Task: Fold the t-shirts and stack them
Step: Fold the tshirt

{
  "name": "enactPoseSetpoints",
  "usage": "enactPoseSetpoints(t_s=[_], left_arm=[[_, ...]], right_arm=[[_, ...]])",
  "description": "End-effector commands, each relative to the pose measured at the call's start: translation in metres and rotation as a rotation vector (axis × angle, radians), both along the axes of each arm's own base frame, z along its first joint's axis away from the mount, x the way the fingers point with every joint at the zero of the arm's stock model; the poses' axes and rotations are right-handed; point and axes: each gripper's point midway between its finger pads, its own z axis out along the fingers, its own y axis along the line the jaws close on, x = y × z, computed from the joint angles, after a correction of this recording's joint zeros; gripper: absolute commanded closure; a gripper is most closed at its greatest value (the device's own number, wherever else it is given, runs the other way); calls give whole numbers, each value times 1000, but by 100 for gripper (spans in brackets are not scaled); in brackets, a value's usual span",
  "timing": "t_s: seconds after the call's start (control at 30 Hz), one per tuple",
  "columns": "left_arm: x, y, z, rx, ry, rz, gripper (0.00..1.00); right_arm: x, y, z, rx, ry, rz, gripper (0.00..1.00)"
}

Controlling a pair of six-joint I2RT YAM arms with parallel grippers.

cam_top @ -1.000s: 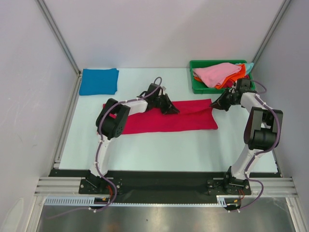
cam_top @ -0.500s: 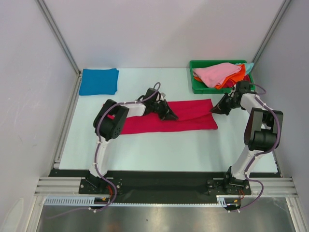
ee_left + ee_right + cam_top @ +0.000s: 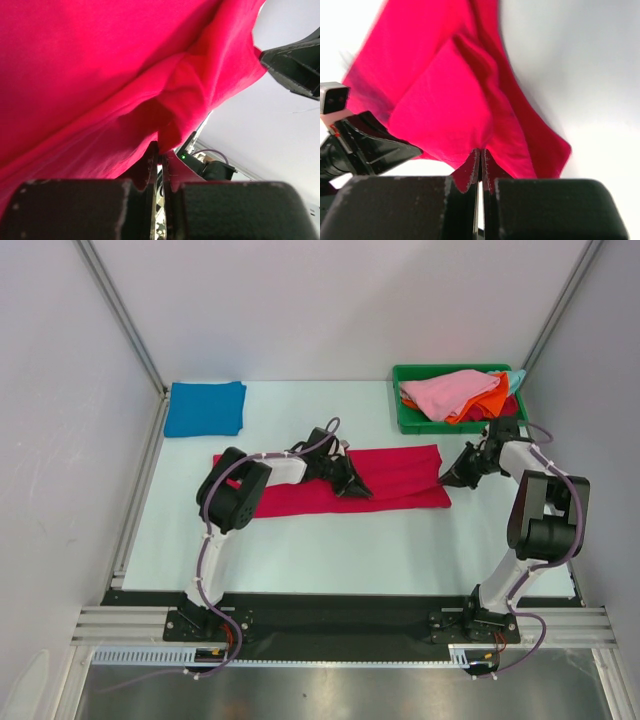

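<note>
Though cloth crowds both wrist views,
my left gripper [image 3: 161, 152] and right gripper [image 3: 480, 157] each clamp the crimson shirt [image 3: 400, 480].

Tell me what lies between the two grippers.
The top view shows only a creased stretch of the crimson t-shirt between the left gripper and the right gripper.

No legible text, label, brand, number or sign in any of the three views.
</note>
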Motion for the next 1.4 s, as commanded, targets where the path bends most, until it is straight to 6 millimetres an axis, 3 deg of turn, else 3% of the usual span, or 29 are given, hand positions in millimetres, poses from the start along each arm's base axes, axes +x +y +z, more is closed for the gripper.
enactPoseSetpoints(t_s=[0.0, 0.07, 0.1, 0.2, 0.3, 0.4, 0.53, 0.57, 0.67, 0.7, 0.73, 0.77, 0.8, 0.83, 0.93, 1.13, 1.23, 1.3, 1.33, 1.37], left_arm=[[3, 1, 28, -13, -64, -30, 92], [4, 5, 24, 19, -78, -44, 83], [5, 10, 21, 53, -85, -42, 72], [17, 22, 36, 140, -239, -80, 59], [32, 38, 52, 270, -375, -110, 53], [42, 38, 71, 279, -455, -114, 52], [41, 17, 85, 134, -477, -123, 54], [40, 6, 93, 63, -473, -121, 57], [35, -12, 84, -6, -430, -130, 61], [36, -21, 78, -44, -436, -139, 62], [34, -25, 73, -59, -408, -133, 62], [32, -31, 72, -88, -402, -139, 62], [32, -35, 70, -140, -419, -145, 62], [35, -34, 56, -133, -381, -126, 62], [47, -20, 18, -89, -334, -92, 62], [51, -2, -33, 77, -288, -141, 63], [50, 0, -29, 85, -314, -177, 62], [46, 0, -7, 78, -349, -192, 59], [44, 0, 1, 73, -362, -201, 57], [39, 0, 8, 66, -352, -212, 57]], right_arm=[[-10, -2, -1, -26, -5, 8, 99], [-13, -4, -5, -40, 2, 16, 97], [-11, -7, -3, -54, -5, 19, 87], [-5, -25, 3, -165, -23, 40, 67], [19, -39, 25, -228, -98, 20, 59], [43, -31, 47, -187, -182, -4, 54], [66, 10, 61, -17, -301, 14, 58], [61, 24, 52, 21, -294, 32, 59], [76, 45, 58, 166, -387, -9, 67], [67, 52, 41, 214, -356, -26, 73], [78, 56, 51, 249, -449, -12, 77], [79, 60, 48, 296, -439, -41, 83], [74, 61, 31, 315, -411, -54, 85], [81, 62, 31, 327, -456, -54, 87], [83, 60, 8, 378, -431, -95, 91], [82, 37, -44, 260, -316, -119, 91], [71, 26, -48, 201, -259, -119, 89], [75, 21, -24, 163, -283, -93, 84], [62, 20, -27, 122, -222, -70, 81], [65, 17, -4, 92, -255, -60, 73]])
